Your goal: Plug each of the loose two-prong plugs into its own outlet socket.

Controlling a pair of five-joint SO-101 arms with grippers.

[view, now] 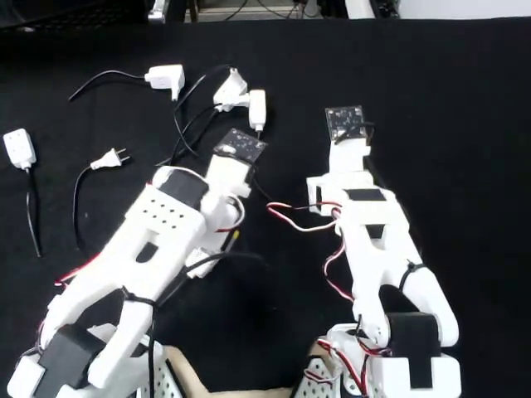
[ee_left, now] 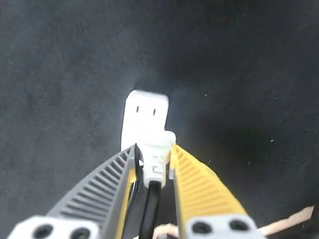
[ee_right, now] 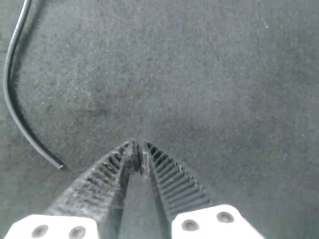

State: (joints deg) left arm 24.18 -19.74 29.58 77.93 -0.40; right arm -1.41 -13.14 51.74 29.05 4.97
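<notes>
In the left wrist view my left gripper (ee_left: 153, 149) is shut on a white two-prong plug (ee_left: 155, 162) with a black cord. The plug's front presses against the near end of a white outlet socket (ee_left: 144, 117); two slots show on the socket's face, and the prongs are hidden. From above, this socket (view: 258, 105) is hidden under the left arm, near its fingers. A loose plug (view: 110, 158) lies at the left. My right gripper (ee_right: 137, 149) is shut on nothing, over bare cloth.
Two more white sockets lie on the black cloth, one at the back left (view: 166, 79) and one at the far left (view: 18, 148), each with a black cord. A cord end (ee_right: 15, 94) lies near the right gripper. The right arm (view: 365, 215) stands beside the left.
</notes>
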